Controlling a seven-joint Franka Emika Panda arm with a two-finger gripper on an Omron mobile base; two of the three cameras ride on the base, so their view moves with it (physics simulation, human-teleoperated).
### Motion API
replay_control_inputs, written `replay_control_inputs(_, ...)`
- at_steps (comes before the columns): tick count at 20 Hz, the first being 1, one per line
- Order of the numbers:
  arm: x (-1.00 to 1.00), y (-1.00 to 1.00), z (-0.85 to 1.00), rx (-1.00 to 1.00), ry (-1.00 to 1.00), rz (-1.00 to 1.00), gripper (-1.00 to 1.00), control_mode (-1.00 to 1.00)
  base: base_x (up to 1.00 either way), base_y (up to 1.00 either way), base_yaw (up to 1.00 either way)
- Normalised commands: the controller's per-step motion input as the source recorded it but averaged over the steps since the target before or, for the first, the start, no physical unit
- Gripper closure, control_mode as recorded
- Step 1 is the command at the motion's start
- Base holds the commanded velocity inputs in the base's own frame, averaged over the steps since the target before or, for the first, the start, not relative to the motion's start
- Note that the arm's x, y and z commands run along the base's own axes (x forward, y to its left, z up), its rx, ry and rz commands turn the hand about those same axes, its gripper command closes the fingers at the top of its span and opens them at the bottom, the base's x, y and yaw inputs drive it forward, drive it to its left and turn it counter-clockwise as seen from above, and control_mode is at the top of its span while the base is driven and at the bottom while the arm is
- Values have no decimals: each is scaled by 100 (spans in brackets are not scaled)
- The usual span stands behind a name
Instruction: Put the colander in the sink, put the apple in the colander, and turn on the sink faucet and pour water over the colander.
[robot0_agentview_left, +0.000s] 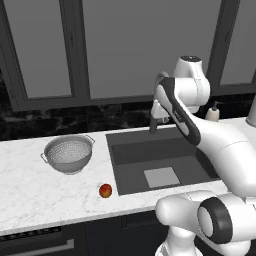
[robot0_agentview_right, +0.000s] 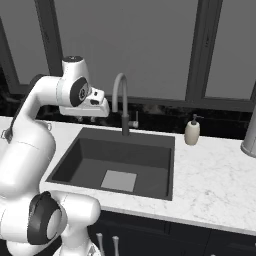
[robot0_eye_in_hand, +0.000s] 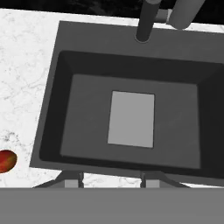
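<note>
- Take the sink (robot0_agentview_left: 127, 165) as your landmark: a dark grey basin sunk into the white marble counter (robot0_agentview_left: 30, 195), with a lighter square patch on its floor.
- You see the colander (robot0_agentview_left: 69, 154) upright on the counter to the left of the sink, well apart from its rim, with nothing inside it.
- You find the apple (robot0_agentview_left: 105, 190) on the counter just off the sink's front left corner, nearer the front edge than the colander is, and touching neither the sink nor the colander.
- The faucet (robot0_agentview_right: 120, 102) rises from the back rim of the sink, its arched spout curving over the basin.
- A beige soap bottle (robot0_agentview_right: 192, 131) stands on the counter beyond the sink's back right corner.
- Your gripper (robot0_eye_in_hand: 111, 178) hangs high over the sink, pointing down at the basin; its fingertips (robot0_eye_in_hand: 71, 178) stand apart with nothing between them, so it holds nothing.
</note>
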Motion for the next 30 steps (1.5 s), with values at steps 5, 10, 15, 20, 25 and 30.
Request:
replay_control_inputs(5, -12, 2, -1, 0, 0, 1, -100, -100, 0, 0, 0)
replay_control_inputs(10, -43, 34, -10, 0, 0, 1, -100, -100, 0, 0, 0)
replay_control_inputs(15, -24, 63, -21, 6, 0, -9, -100, -100, 0, 0, 0)
replay_control_inputs(20, -1, 74, -32, 15, 0, -29, -100, -100, 0, 0, 0)
replay_control_inputs(25, 21, 82, -39, 15, 5, -33, -100, -100, 0, 0, 0)
replay_control_inputs(30, 36, 72, -32, 16, 10, -16, -100, -100, 0, 0, 0)
